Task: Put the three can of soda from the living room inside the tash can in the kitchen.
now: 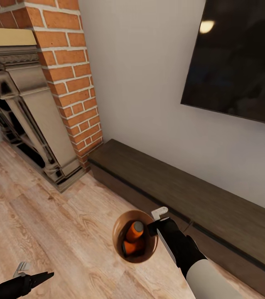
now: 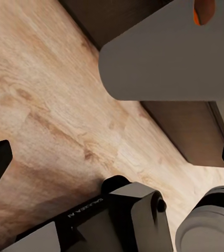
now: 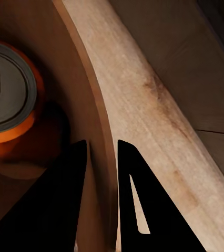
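Right end effector (image 3: 102, 157) pinches trash can rim (image 3: 99, 110), one finger inside; orange soda can (image 3: 9, 97) within; wood floor (image 3: 159, 136) beyond.

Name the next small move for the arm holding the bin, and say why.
Probably hold the grip and carry the tash can level, away from the low cabinet toward the kitchen. The right hand pinches the bin's rim between its fingers, the bin hangs above the wood floor, and orange cans of soda already lie inside; how many is hard to tell.
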Controlling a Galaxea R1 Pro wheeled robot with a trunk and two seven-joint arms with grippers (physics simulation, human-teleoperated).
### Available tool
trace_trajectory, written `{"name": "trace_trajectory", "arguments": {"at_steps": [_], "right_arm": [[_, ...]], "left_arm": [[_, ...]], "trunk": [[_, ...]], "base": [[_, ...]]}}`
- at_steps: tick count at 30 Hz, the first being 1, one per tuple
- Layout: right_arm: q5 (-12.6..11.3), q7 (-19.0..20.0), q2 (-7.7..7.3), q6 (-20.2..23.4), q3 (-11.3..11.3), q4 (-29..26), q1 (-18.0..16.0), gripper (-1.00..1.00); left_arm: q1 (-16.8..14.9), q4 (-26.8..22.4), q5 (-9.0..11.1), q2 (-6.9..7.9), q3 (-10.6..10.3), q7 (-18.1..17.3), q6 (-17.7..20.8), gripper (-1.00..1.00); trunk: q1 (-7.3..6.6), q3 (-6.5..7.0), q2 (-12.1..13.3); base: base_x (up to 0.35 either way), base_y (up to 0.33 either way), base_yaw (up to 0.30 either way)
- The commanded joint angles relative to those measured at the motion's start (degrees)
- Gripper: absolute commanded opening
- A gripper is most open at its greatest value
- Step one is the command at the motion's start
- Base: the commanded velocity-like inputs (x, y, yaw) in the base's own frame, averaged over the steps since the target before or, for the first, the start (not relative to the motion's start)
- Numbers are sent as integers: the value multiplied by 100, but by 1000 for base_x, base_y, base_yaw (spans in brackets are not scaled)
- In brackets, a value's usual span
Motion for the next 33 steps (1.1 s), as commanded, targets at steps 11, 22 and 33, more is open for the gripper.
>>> {"name": "trace_trajectory", "arguments": {"at_steps": [11, 22, 33], "right_arm": [[-61, 0, 1, -3, 2, -1, -1, -100], [-61, 0, 1, -3, 2, -1, -1, -100], [-61, 0, 1, -3, 2, 7, -1, -100]], "left_arm": [[-1, 0, 0, -3, 1, 0, 0, 100], [-2, 0, 0, -1, 0, 0, 0, 100], [-1, 0, 0, -1, 0, 0, 0, 100]], "trunk": [[0, 106, 0], [0, 211, 0], [0, 305, 0]], "base": [[0, 0, 0], [0, 0, 0], [0, 0, -8]]}}
